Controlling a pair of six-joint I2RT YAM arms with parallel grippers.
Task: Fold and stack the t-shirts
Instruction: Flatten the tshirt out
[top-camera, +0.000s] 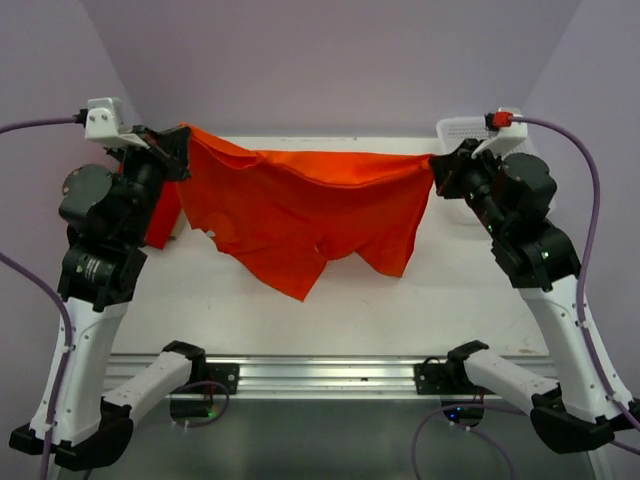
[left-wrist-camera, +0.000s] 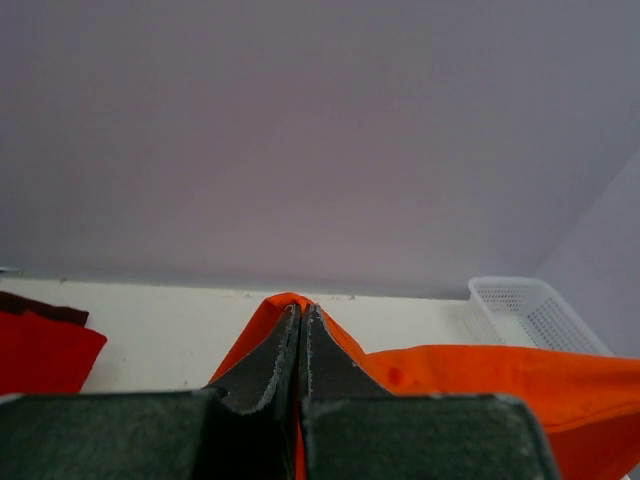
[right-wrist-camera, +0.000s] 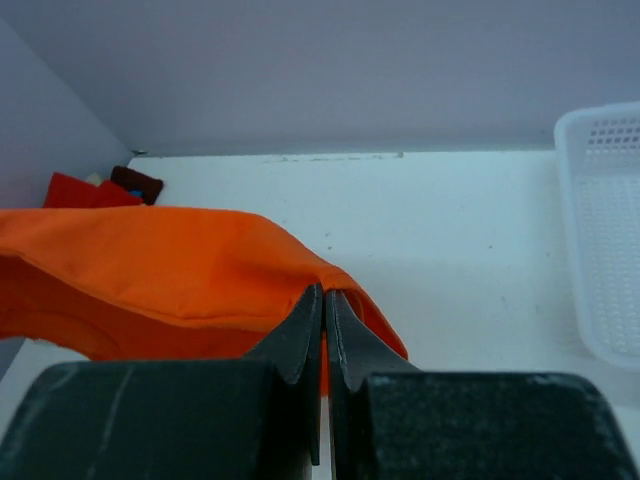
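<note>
White table (top-camera: 455, 295), orange t-shirt (top-camera: 300, 205) strung between grippers (top-camera: 183, 150) (top-camera: 436, 166)

The orange t-shirt (top-camera: 300, 205) is seen in plain bright orange. Left of it, the red t-shirt (left-wrist-camera: 40, 350) is shown in a deeper, plain red. Right of it, the basket (left-wrist-camera: 530, 305) is coloured white and patterned with mesh holes. The table (top-camera: 450, 300) under it is white. The fingers of the left gripper (left-wrist-camera: 301, 312) and right gripper (right-wrist-camera: 324, 295) are coloured dark grey.

Probably a lab booth — bare lilac walls (top-camera: 330, 60), white table (top-camera: 400, 300)
</note>
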